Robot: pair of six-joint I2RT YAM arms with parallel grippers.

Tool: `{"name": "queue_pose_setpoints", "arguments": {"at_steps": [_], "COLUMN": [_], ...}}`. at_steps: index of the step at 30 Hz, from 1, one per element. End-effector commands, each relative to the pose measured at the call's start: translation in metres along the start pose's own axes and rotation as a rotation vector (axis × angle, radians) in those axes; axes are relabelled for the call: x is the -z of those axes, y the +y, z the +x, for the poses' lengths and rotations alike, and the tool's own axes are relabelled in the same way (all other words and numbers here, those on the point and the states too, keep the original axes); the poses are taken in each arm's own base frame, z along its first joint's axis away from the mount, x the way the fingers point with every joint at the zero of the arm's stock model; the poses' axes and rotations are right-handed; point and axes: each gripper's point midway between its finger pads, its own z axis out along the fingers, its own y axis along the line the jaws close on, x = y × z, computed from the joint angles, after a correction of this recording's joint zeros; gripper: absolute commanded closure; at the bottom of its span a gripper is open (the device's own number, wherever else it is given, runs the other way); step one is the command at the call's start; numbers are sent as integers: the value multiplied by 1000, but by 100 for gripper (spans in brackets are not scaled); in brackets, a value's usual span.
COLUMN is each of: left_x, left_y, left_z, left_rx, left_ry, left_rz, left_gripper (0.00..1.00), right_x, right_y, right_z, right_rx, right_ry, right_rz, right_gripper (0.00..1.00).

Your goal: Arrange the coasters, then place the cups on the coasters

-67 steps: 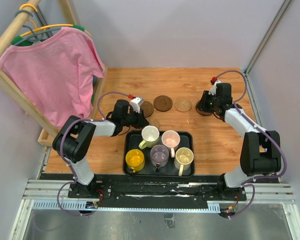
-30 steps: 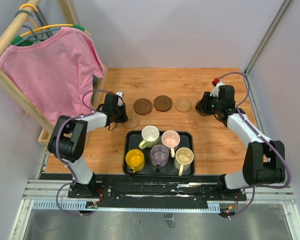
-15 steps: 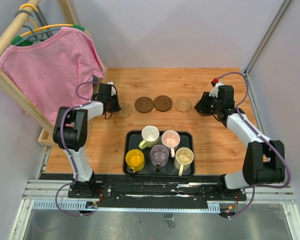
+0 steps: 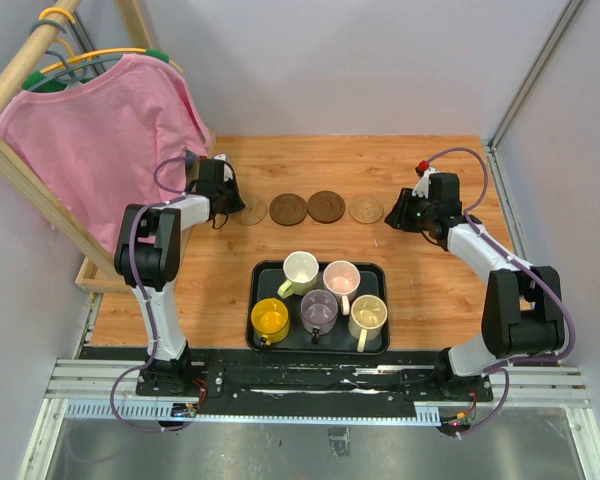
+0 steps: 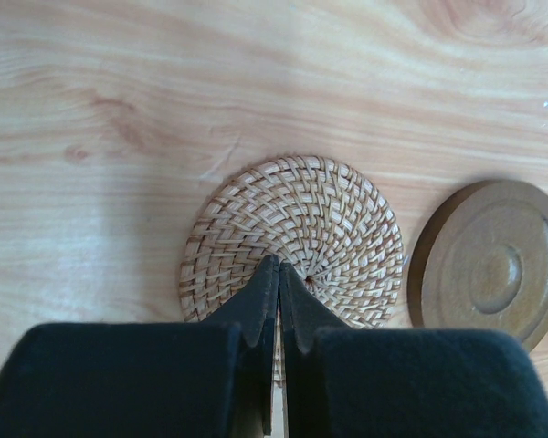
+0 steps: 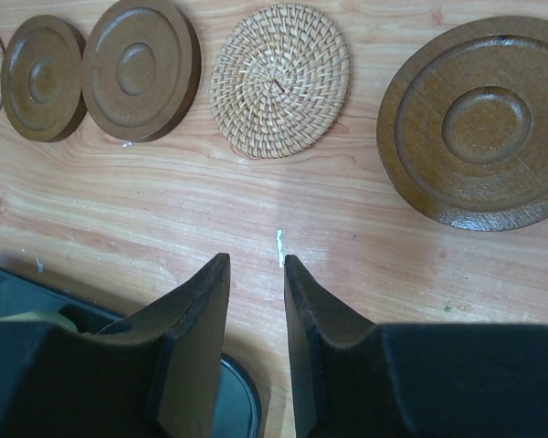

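Note:
Five coasters lie in a row at the back of the table. A woven tan coaster (image 4: 251, 212) (image 5: 321, 214) sits at the left end. My left gripper (image 4: 234, 207) (image 5: 279, 265) is shut, its tips resting on top of it near the centre. Then come two dark wood coasters (image 4: 287, 209) (image 4: 326, 206), another woven one (image 4: 366, 210) (image 6: 280, 80), and a dark one (image 6: 479, 119). My right gripper (image 4: 394, 214) (image 6: 257, 259) hangs open and holds nothing, over bare wood in front of the row. Several cups stand in the black tray (image 4: 320, 349): cream-white (image 4: 301, 269), pink (image 4: 341, 277), yellow (image 4: 270, 319), purple (image 4: 319, 311) and pale cream (image 4: 368, 315).
A pink shirt (image 4: 100, 130) hangs on a wooden rack (image 4: 20, 170) that leans over the table's left edge, close behind the left arm. Grey walls close the back and right sides. The tray's corner (image 6: 242, 406) lies just below the right fingers.
The left gripper slid the woven coaster up and leftward from beside the tray to the row's left end. The right gripper barely moved and still hovers by the rightmost dark coaster.

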Motion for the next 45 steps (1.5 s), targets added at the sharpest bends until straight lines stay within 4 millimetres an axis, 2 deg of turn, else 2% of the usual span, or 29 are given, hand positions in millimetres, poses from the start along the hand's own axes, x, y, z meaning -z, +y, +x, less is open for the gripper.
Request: {"name": "queue_pose_setpoints", "arguments": {"at_steps": [1,6,11,14,17,22,24,30,34,35,42,45], "left_x": [-8,-2,15,29,43,61,63,43,22,18,6,3], "left_y": [-8,-6,-11,-18,-28,-60,-74,-113,-118,-119,-126,-138], "left_z": [-12,-20,-32,-38,-43,-41,-37,-10,3,5,10,11], "left_rx": [14,11,7,21,35,-6,-47,-126,-142,-142,-150,-147], "left_ry": [-15,-38,-75,-105,-139,-185,-195,-122,-66,-56,-18,4], "left_rz": [32,8,14,39,91,234,269,370,376,381,422,473], "left_gripper": [96,96,96,96,95,95,95,97,98,98,98,98], "right_x": [-12,-25,-36,-41,-47,-56,-61,-88,-106,-114,-140,-147], "right_y": [6,6,14,20,29,48,55,71,83,81,89,94], "right_z": [-9,-18,-27,-29,-31,-32,-32,-25,-22,-16,-10,-8], "right_rx": [22,26,58,101,138,202,236,278,287,285,273,269], "right_ry": [-8,2,12,21,37,49,59,116,145,165,197,204], "right_rz": [-22,-30,-46,-48,-68,-111,-118,-150,-188,-192,-228,-252], "right_gripper": [69,70,74,84,97,99,99,99,99,99,99,99]}}
